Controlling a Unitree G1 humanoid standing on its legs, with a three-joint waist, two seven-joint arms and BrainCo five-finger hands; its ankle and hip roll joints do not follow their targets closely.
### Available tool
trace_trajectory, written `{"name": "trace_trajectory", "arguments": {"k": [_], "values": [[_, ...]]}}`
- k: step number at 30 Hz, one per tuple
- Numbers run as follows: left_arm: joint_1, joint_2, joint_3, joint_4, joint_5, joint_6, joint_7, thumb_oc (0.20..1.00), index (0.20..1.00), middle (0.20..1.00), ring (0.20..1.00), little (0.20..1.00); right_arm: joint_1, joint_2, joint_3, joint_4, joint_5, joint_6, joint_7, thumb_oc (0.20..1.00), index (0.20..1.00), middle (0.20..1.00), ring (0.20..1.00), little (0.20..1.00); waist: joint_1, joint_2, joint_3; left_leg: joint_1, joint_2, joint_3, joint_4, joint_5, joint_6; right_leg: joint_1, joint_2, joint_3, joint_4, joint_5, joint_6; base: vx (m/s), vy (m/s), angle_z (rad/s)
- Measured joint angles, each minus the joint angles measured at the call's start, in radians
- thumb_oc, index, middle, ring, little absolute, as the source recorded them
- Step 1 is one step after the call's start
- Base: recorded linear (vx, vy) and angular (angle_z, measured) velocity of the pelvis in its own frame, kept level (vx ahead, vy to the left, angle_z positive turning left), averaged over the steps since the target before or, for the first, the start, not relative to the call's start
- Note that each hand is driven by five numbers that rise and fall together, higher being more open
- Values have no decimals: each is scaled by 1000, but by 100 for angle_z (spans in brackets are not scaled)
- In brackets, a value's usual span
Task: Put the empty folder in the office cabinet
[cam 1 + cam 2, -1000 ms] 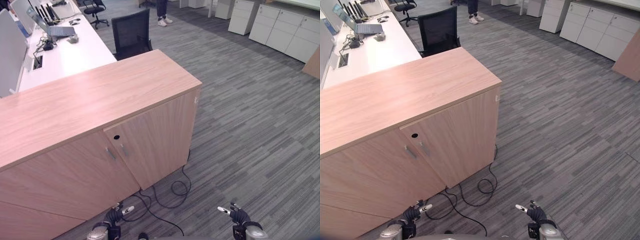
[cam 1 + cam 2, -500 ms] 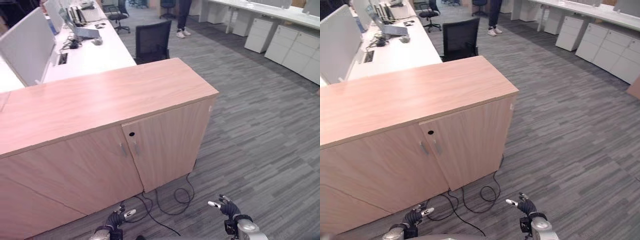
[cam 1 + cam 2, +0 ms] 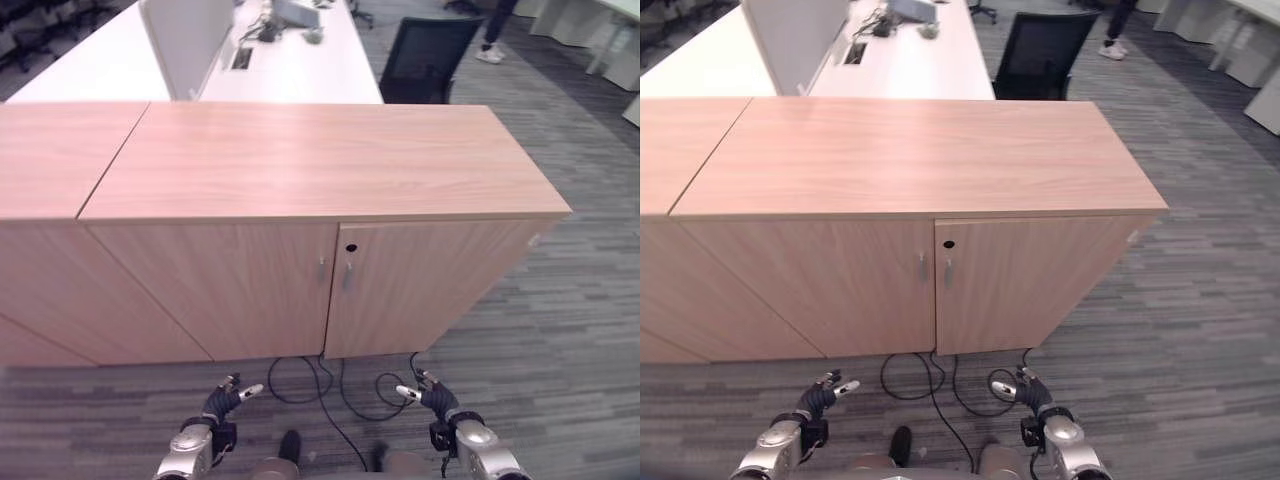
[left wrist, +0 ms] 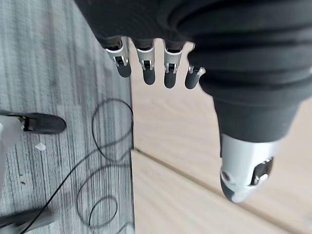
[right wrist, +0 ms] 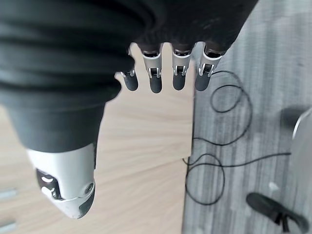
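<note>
The right door of the office cabinet (image 3: 330, 290) is slightly ajar; left hand (image 3: 222, 400) and right hand (image 3: 432, 398) hang low, fingers relaxed and holding nothing.

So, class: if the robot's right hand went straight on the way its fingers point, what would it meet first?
Most likely the right hand, fingers straight and empty, would meet the cabinet's right door low down; depth is uncertain.

Grey striped carpet (image 3: 590, 300). White desk (image 3: 290, 75) behind the wooden cabinet (image 3: 300, 160). Black office chair (image 3: 425, 60) just beside the desk.
</note>
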Motion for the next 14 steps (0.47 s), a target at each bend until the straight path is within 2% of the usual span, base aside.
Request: {"name": "trace_trajectory", "arguments": {"k": [2, 3, 6, 8, 14], "values": [[45, -11, -5, 4, 0, -3, -1, 1000, 1000, 1000, 1000, 1000, -9, -2, -13, 3, 0, 0, 4, 1000, 1000, 1000, 1000, 1000, 26, 21, -12, 5, 22, -3, -4, -15, -11, 33, 15, -26, -38, -1, -12, 141, -104, 43], [76, -17, -3, 5, 0, 0, 2, 1000, 1000, 1000, 1000, 1000, -14, -4, -30, 1, 0, 0, 4, 1000, 1000, 1000, 1000, 1000, 29, 42, -19, 6, 38, -19, 3, -19, -19, 82, 26, -68, -108, 24, -14, 97, -67, 33], [114, -26, -3, 5, 0, -1, 1, 1000, 1000, 1000, 1000, 1000, -13, -19, -33, 3, 0, 1, 4, 1000, 1000, 1000, 1000, 1000, 35, 62, -36, 37, 53, -29, 3, -30, -32, 173, 48, -96, -230, 63, -20, 70, -69, 21], [118, -33, -2, 5, 0, -1, 1, 1000, 1000, 1000, 1000, 1000, -13, -29, -34, 3, 0, 2, 3, 1000, 1000, 1000, 1000, 1000, 33, 65, -48, 49, 56, -30, 3, -37, -49, 214, 53, -105, -281, 83, -23, 62, -46, 3], [102, -59, 5, 2, 0, -2, -4, 1000, 1000, 1000, 1000, 1000, -13, -37, -32, 5, 0, 2, 2, 1000, 1000, 1000, 1000, 1000, 23, 64, -54, 77, 53, -25, 3, -45, -61, 248, 51, -115, -281, 76, -24, 28, -36, 3]]}}
